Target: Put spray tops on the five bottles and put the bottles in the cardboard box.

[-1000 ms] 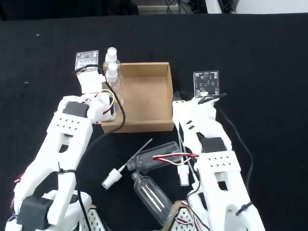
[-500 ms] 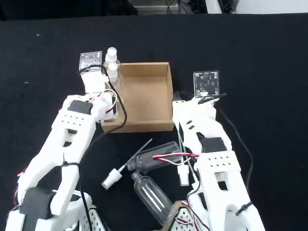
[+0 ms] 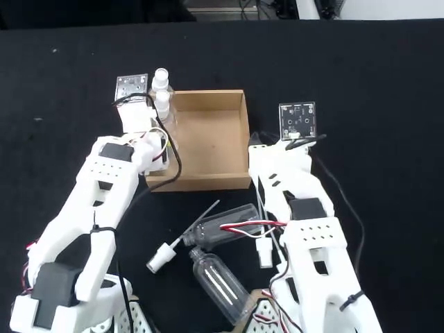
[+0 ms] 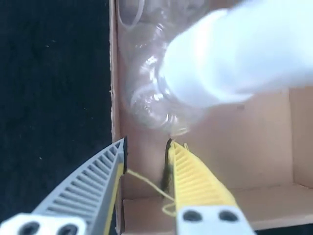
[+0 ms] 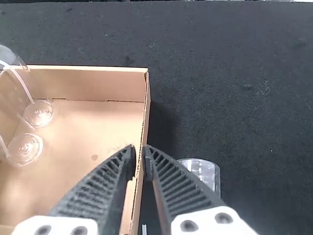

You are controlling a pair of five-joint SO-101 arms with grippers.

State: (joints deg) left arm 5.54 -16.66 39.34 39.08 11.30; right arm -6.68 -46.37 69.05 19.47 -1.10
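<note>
High view: the left gripper [image 3: 158, 149] sits at the near-left wall of the cardboard box [image 3: 208, 97]; two capped bottles [image 3: 161, 104] stand just beyond its tips, inside the box against that wall. The right gripper [image 3: 255, 149] is at the opposite wall. Behind both grippers, toward the arm bases, a lying bottle [image 3: 225, 229] and an uncapped bottle [image 3: 218, 281] rest on the table [image 3: 381, 104]. A spray top [image 3: 161, 258] lies off the lying bottle's neck, and I cannot tell whether it is seated; a second spray top [image 3: 263, 253] lies close by the right arm.

Left wrist view: the left gripper [image 4: 145, 144] is partly open and holds nothing. One jaw is outside the box wall [image 4: 115, 112] and the other inside; the nearest capped bottle [image 4: 151, 98] is just ahead of the tips, apart from them, and its white top looms over the jaws.

Right wrist view: the right gripper [image 5: 138, 149] is closed to a narrow slit with the box wall [image 5: 145, 107] running into it, so it appears to pinch the box. The bottle bases [image 5: 38, 112] stand across the box floor from it.

Assessment: two bottles are boxed, and the step in hand is lowering the left gripper to nudge them. The next move calls for a lift that does not clip the overhanging top, then a reach back to the lying bottle.
</note>
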